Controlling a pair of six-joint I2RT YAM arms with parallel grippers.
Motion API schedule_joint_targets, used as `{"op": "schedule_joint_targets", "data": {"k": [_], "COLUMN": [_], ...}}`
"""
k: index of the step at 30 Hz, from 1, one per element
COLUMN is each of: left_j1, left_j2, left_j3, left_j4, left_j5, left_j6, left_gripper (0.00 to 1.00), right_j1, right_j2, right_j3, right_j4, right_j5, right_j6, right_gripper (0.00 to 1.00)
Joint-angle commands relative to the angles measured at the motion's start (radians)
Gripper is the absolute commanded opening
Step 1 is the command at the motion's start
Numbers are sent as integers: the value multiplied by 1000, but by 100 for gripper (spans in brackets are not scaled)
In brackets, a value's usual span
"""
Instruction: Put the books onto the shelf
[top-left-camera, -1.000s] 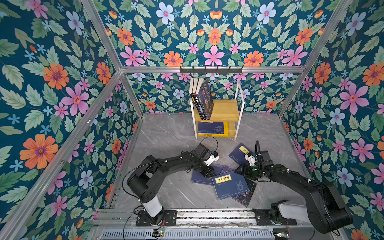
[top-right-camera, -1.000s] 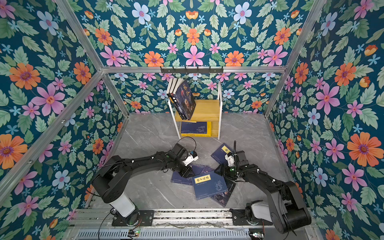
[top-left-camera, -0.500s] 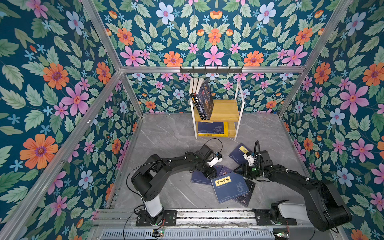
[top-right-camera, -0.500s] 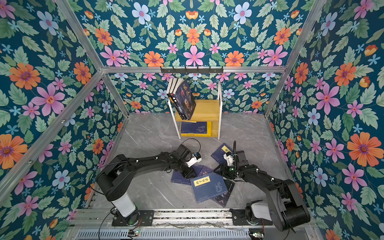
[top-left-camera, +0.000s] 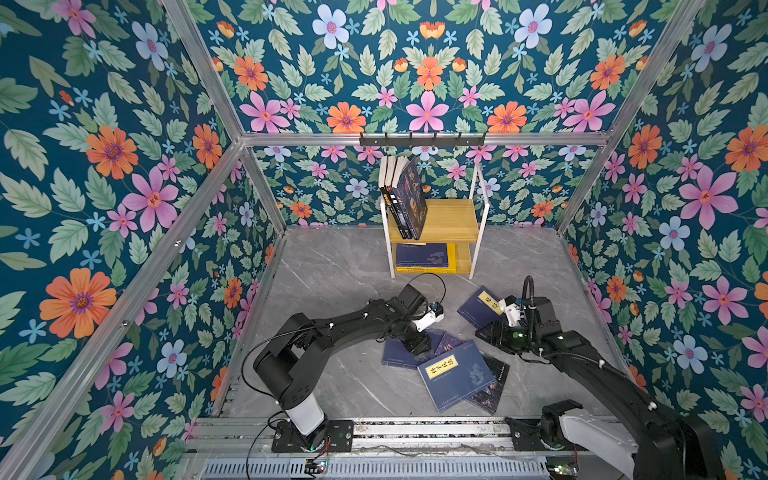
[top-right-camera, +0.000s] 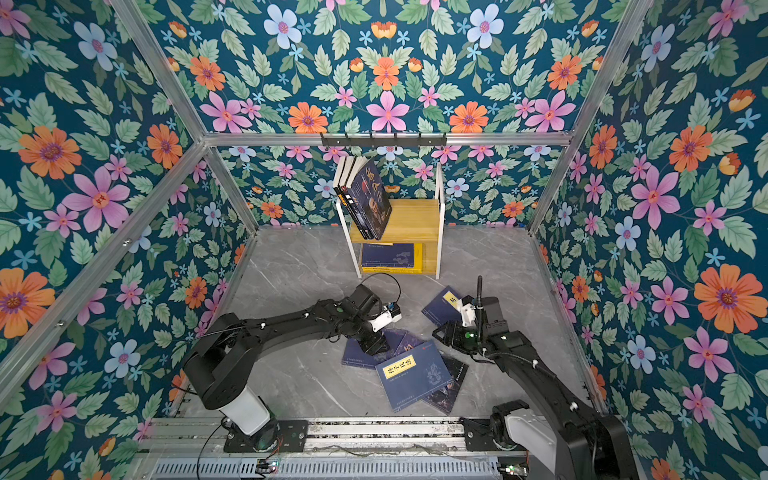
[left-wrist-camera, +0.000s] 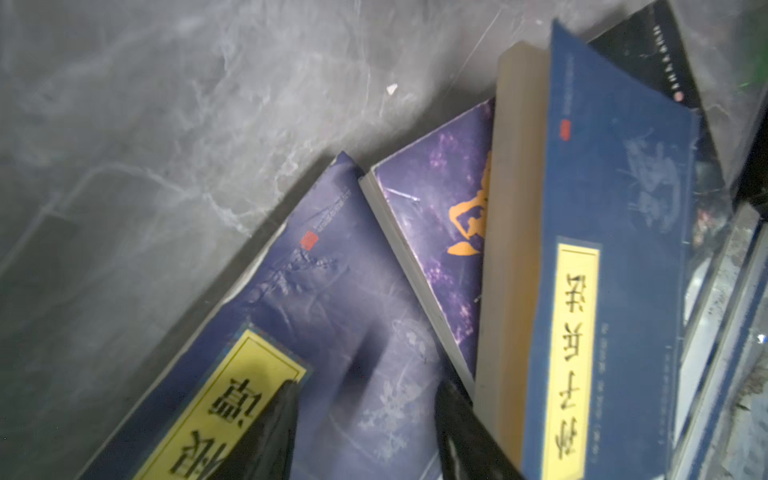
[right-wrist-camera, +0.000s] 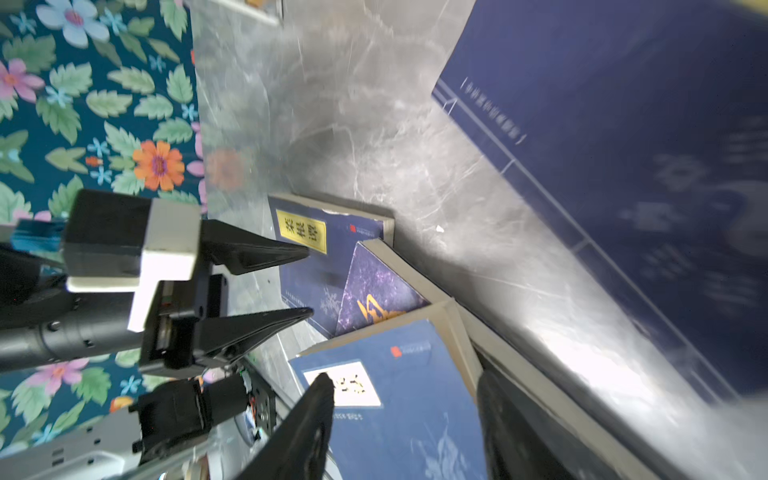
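The left claw (right-wrist-camera: 309, 280) hovers wide over a flat navy book (right-wrist-camera: 357, 249) on the worktop (top-left-camera: 332, 291). The right claw (right-wrist-camera: 403, 380) hovers clear of a corner of the topmost navy book (top-left-camera: 456, 376), jaws apart. The shelf (top-left-camera: 449, 216) stands well behind, dark books (top-left-camera: 409, 199) leaning on its upper board.

Left arm (top-left-camera: 345, 322): stretched forward, low
Left gripper (right-wrist-camera: 309, 280): jaws apart, angled down
Right arm (top-left-camera: 582, 353): stretched forward, low
Right gripper (right-wrist-camera: 405, 376): jaws apart
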Motion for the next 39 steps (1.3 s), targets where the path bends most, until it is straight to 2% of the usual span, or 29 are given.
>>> {"op": "schedule_joint_targets", "data": {"k": [1,6,7,10,13,16,20,23,30,33,39], "left_j1": [5,7,7,9,9,11,16,22,32,38,36], "left_j2": [-34,-46,-43,-15,16,43,70,86,109,114,131], "left_j3": [15,48,51,59,73,60,27,13,-17,-15,-17], "left_j4": [-106,-174,-174,-155,-148,-116,-69,-56,-10,-2,26], "left_j5": [9,104,133,180,221,274,325,350,368,372,383], "left_j6": [109,132,122,64,11,-43,-154,-160,-208,-240,-261], "left_gripper": [71,91,94,96,96,95,91,85,83,80,65], "right_j1": [2,22,48,152,241,350,411,430,449,450,451], "right_j2": [-103,-226,-256,-322,-344,-363,-324,-275,-196,-199,-205], "right_j3": [-6,-48,-59,-94,-155,-196,-249,-264,-316,-322,-335], "right_j4": [-190,-330,-334,-341,-300,-249,-124,-71,127,147,162], "right_j5": [66,56,54,105,102,183,198,215,244,271,288], "right_j6": [105,232,256,330,441,528,608,621,701,721,741], "right_gripper": [57,58,55,46,46,46,46,44,40,39,37]}}
